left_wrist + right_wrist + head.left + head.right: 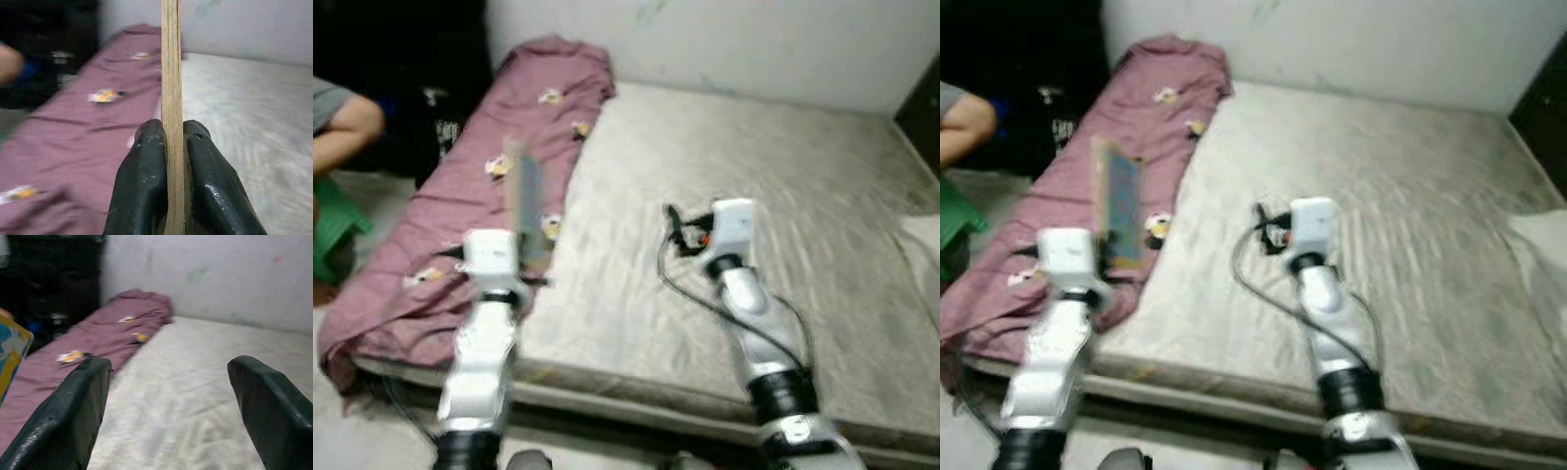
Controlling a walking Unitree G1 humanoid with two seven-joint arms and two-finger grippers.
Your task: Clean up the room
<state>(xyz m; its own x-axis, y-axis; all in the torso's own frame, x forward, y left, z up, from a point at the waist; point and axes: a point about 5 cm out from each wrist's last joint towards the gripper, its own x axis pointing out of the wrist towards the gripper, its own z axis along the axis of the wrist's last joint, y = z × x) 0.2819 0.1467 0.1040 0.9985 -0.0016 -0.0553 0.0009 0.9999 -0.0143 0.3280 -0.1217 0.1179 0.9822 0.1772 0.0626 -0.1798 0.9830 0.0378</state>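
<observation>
My left gripper [173, 147] clenches a thin, flat book [1121, 206] upright at left of frame; my right gripper [171, 406] gapes wide

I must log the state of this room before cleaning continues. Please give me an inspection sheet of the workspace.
Surface: bare grey mattress, wrinkled.
Job's things: thin flat book, held upright over the blanket.
Clutter: maroon blanket bunched along the mattress's left edge; pale cloth at the right edge.
Grippers: left gripper shut on the book; right gripper open over the mattress.
Cables: black cable along the right arm.
Surroundings: white wall; a person's arm; green stool.
</observation>
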